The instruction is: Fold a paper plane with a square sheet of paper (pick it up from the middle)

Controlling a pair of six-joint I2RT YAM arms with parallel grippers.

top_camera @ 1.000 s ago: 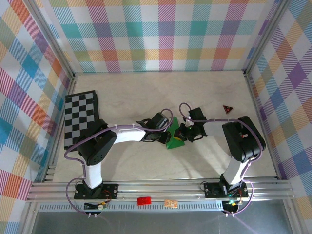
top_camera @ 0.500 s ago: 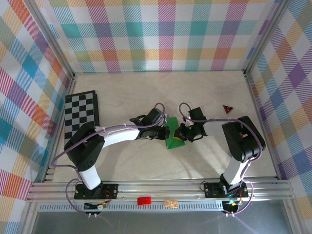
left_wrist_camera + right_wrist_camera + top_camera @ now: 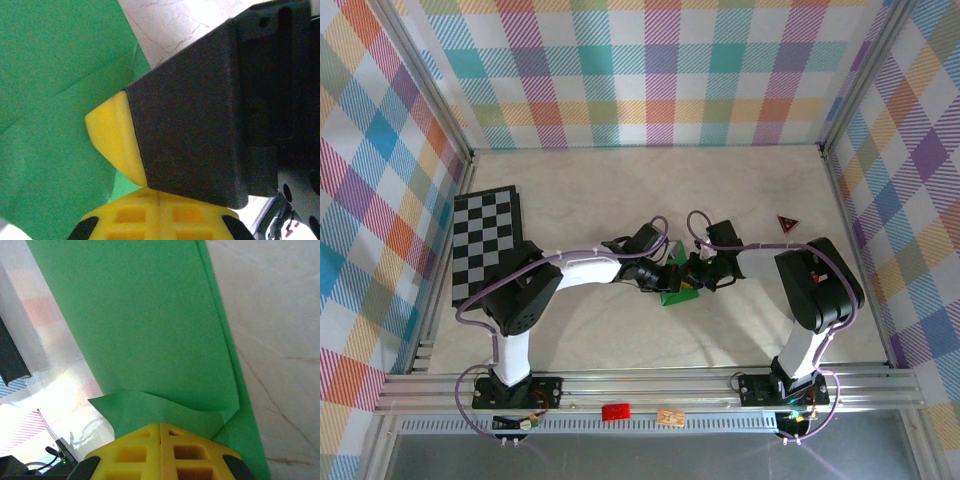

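Front rail: a small red block (image 3: 615, 411) and a tan tag (image 3: 669, 417) sit on the aluminium rail (image 3: 450, 392) by the arm bases.
Green paper sheet (image 3: 675, 293): lies mid-desk, partly folded, with both arms meeting over it.
Left jaws: closed, yellow pads (image 3: 130, 217) meeting at a seam. The sheet (image 3: 50, 100) spreads creased to their left and runs up to them; I cannot tell if an edge is pinched.
Right arm's fingertip (image 3: 112, 142): yellow, black-cased, resting against the sheet just ahead of the left jaws.
Right jaws: closed, pads (image 3: 135, 455) pinching a curled fold of the sheet (image 3: 150, 315), which stretches away from them as a long band.
Desk (image 3: 620, 190): pale, marbled.
Chessboard (image 3: 488, 245): flat at the left, well apart from the sheet.
Red-and-black triangle (image 3: 787, 223): far right.
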